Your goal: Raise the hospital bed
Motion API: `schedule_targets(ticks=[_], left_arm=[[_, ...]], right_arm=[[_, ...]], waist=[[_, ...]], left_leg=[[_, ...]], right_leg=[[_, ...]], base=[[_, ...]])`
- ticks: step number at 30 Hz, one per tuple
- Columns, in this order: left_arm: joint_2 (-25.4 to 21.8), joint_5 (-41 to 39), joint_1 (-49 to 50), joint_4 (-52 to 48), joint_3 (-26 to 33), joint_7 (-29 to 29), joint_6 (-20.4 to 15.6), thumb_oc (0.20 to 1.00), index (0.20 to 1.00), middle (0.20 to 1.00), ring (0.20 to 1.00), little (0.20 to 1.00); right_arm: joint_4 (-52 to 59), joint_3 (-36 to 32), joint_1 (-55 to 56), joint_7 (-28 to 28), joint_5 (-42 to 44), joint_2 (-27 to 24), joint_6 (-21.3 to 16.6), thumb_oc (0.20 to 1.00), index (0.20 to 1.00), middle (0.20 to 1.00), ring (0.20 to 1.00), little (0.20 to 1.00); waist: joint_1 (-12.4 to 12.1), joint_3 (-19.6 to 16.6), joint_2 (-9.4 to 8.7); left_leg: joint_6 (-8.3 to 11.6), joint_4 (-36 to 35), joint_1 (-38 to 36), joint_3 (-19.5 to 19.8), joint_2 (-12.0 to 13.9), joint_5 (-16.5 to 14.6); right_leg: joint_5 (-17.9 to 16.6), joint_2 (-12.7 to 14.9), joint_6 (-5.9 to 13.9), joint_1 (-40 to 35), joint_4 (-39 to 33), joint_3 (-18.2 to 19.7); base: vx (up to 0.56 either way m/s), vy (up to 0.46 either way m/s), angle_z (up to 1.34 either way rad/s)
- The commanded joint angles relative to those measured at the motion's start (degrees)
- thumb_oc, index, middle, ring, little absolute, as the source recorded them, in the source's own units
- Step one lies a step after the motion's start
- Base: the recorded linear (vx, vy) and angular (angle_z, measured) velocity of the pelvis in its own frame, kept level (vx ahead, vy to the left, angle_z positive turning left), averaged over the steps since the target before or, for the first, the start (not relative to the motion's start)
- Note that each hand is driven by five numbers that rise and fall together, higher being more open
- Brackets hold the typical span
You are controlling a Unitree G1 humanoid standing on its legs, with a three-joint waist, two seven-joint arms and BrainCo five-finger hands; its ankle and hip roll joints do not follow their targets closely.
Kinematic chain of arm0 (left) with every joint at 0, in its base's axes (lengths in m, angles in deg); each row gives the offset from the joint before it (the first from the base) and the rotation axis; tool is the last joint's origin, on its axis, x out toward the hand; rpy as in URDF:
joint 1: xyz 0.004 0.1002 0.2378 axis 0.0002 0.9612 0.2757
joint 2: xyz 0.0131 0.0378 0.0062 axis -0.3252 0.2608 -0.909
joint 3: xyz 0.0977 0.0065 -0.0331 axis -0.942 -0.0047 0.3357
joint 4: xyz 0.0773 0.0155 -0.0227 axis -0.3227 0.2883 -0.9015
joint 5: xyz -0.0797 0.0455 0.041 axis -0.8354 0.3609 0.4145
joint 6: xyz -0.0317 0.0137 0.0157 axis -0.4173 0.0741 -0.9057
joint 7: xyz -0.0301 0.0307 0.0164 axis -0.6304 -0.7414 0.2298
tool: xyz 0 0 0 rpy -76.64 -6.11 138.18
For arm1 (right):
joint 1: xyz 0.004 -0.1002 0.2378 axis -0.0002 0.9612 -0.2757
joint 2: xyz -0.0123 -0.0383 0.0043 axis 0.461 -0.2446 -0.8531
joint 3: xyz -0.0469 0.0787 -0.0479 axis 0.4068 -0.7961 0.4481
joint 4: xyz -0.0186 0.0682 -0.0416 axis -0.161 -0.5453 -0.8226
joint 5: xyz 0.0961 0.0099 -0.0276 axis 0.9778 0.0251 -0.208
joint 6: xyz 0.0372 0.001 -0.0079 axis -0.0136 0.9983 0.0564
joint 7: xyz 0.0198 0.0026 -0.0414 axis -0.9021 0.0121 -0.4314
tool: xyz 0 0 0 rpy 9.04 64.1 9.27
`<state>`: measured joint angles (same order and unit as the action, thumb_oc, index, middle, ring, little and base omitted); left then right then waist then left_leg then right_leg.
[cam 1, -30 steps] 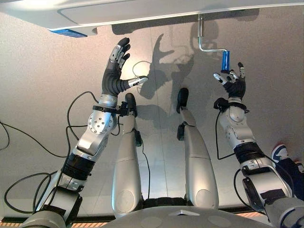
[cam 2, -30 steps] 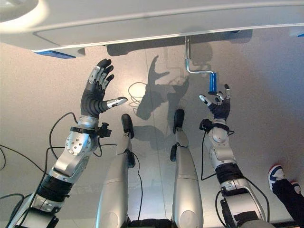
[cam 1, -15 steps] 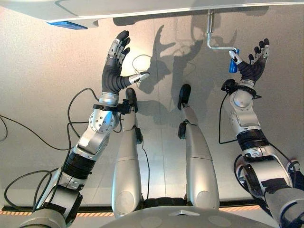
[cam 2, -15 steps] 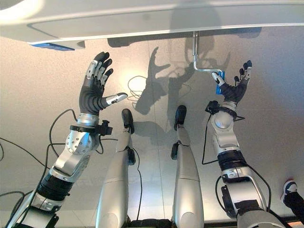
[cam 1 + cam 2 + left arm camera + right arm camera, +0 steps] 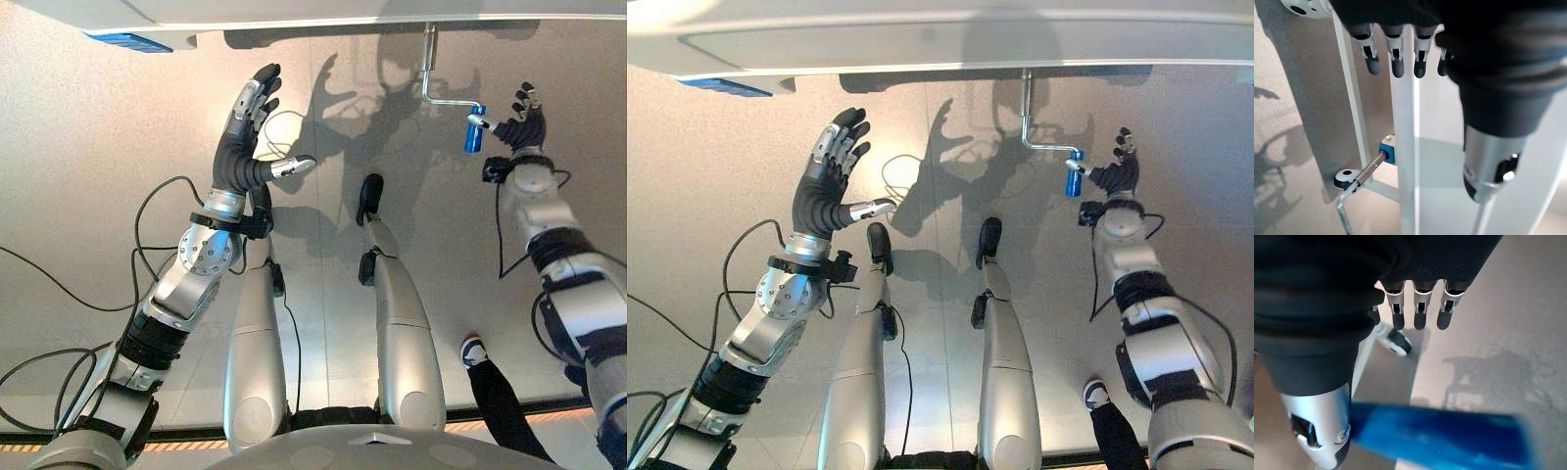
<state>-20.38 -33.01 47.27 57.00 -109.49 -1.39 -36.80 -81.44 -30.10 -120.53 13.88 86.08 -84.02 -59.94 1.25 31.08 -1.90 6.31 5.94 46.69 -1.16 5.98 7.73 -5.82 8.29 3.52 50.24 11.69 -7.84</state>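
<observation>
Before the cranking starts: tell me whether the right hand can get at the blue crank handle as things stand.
Probably yes. The right hand is open right beside the blue crank handle, thumb at the grip, with nothing between them; its fingers are not yet curled round it.

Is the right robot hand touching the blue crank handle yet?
Cannot tell. In the right wrist view the blue crank handle lies close beside the thumb of the right robot hand, fingers straight; neither contact nor gap shows plainly.

Crank handle (image 5: 473, 134) below the bed edge (image 5: 294, 12), right hand (image 5: 516, 122) just beside it, left hand (image 5: 247, 137) well apart.

Open floor below bed frame (image 5: 294, 12)
</observation>
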Motion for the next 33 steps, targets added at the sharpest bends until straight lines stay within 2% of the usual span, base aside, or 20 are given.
schedule_targets(ticks=[1, 10, 29, 30, 31, 33], left_arm=[[-0.6, -0.8, -0.2, -6.8, -1.0, -1.9, -2.7, 1.0, 1.0, 1.0, 1.0, 1.0], [0.7, -0.2, -1.4, -6.8, -1.5, -2.5, -2.5, 1.0, 1.0, 1.0, 1.0, 1.0], [1.4, 0.3, -2.6, -7.1, -2.1, -2.7, -1.5, 1.0, 1.0, 1.0, 1.0, 1.0], [1.5, 0.3, -2.7, -7.1, -2.1, -2.7, -1.5, 1.0, 1.0, 1.0, 1.0, 1.0], [1.5, 0.3, -2.7, -7.0, -2.1, -2.6, -1.4, 1.0, 1.0, 1.0, 1.0, 1.0], [1.5, 0.3, -2.8, -6.9, -2.2, -2.4, -1.4, 1.0, 1.0, 1.0, 1.0, 1.0]], right_arm=[[-3.6, 2.3, -1.5, -4.1, 0.6, -2.9, 3.1, 1.0, 1.0, 1.0, 1.0, 1.0], [-11.4, 0.7, -3.3, -4.9, -1.6, -3.1, 4.9, 1.0, 1.0, 1.0, 1.0, 1.0], [-14.3, 1.6, -4.0, -7.0, -4.9, -1.2, 7.1, 1.0, 1.0, 1.0, 1.0, 1.0], [-14.3, 1.5, -4.0, -7.1, -4.9, -1.0, 7.1, 0.583, 0.583, 0.583, 0.583, 0.583], [-14.5, 1.2, -4.2, -7.1, -4.6, -0.8, 7.1, 0.2, 0.2, 0.2, 0.2, 0.2], [-14.5, 1.1, -4.3, -6.7, -4.4, -0.4, 7.1, 0.2, 0.2, 0.2, 0.2, 0.2]], waist=[[-2.6, -1.3, -1.31], [-3.9, -1.3, 0.23], [-4.4, -1.3, 1.09], [-4.4, -1.3, 1.11], [-4.4, -1.3, 1.1], [-4.3, -1.3, 1.11]], left_leg=[[-0.4, 3.3, 2.0, 1.5, -1.4, -1.8], [-0.68, 2.8, 1.8, 1.9, -1.5, -1.8], [-0.91, 2.6, 1.7, 1.9, -1.5, -2.0], [-0.91, 2.6, 1.7, 1.9, -1.5, -2.0], [-0.9, 2.4, 1.6, 1.9, -1.5, -2.0], [-0.9, 2.4, 1.6, 1.8, -1.5, -2.0]], right_leg=[[-1.2, 0.8, 5.06, -2.6, -2.7, -0.9], [-0.7, 0.9, 5.12, -2.8, -2.7, -1.6], [-0.5, 0.9, 5.14, -2.4, -2.3, -1.5], [-0.5, 0.8, 5.15, -2.4, -2.4, -1.4], [-0.5, 0.8, 5.19, -2.5, -2.4, -1.5], [-0.5, 0.9, 5.18, -2.5, -2.5, -1.4]], base=[[0.01, 0.009, 0.06], [0.0, 0.006, 0.03], [0.0, 0.001, 0.01], [0.0, 0.0, 0.0], [0.0, 0.0, 0.0], [0.0, 0.0, 0.0]])
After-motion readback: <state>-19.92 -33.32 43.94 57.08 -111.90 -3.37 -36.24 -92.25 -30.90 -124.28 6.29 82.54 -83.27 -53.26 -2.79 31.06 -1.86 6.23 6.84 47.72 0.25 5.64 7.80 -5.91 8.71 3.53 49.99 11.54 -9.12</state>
